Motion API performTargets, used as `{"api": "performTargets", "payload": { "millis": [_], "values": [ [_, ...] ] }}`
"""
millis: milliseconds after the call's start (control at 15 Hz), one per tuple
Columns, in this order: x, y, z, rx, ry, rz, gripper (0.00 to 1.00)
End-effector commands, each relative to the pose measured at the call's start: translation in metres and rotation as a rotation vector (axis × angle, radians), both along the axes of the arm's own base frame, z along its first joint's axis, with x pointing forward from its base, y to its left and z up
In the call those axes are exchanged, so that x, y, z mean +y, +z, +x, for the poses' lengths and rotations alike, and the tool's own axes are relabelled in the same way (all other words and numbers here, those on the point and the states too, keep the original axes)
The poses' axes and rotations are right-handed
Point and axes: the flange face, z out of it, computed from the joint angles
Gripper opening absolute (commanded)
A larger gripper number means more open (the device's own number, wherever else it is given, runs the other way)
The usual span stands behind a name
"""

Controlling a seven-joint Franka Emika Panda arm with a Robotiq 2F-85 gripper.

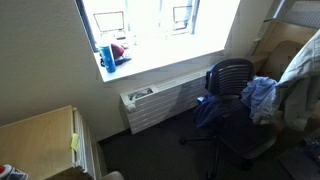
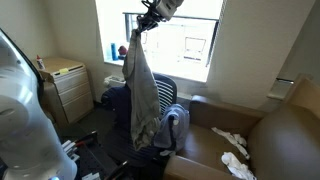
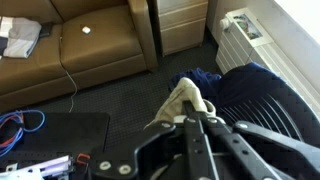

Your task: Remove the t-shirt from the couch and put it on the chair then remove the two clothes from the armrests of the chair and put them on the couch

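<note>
Hanging in a long fold below the hand (image 2: 141, 30), the t-shirt (image 2: 143, 90) is up in the air, and the hand is clenched on its top edge. In the wrist view the pale cloth (image 3: 186, 100) is bunched just beyond the closed fingers. The lower end of the shirt reaches down to the chair (image 2: 166, 94), which stands off to one side of the hand. I cannot tell if the cloth already touches the seat.

The light blue garment (image 2: 176, 124) is draped on the side of the chair nearer to the couch (image 2: 215, 140), and the dark navy garment (image 2: 113, 100) on the far side. Both seem to lie where the armrests are, but I cannot make out the arms themselves under the cloth. The couch is lower than the hand and to one side of it, and some small white things (image 2: 235, 152) lie on its seat.

I judge that the first step is in its second half: the shirt is off the couch and is not yet laid on the chair. The next move calls for bringing the hand to the chair, so the cloth drapes over the backrest. Then the hand must let go. After this the two clothes are left to carry over.
</note>
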Motion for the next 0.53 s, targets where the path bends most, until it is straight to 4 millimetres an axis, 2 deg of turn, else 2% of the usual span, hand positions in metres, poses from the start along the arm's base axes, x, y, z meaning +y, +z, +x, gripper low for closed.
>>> {"api": "performTargets", "payload": {
  "millis": [0, 200, 267, 467],
  "values": [
    [0.007, -0.005, 0.002, 0.020, -0.078, 0.129, 0.00],
    [0.003, -0.009, 0.012, -0.095, -0.174, 0.146, 0.00],
    [0.003, -0.008, 0.014, -0.038, -0.126, 0.128, 0.01],
    [0.003, -0.010, 0.018, -0.065, -0.160, 0.125, 0.00]
  ]
}}
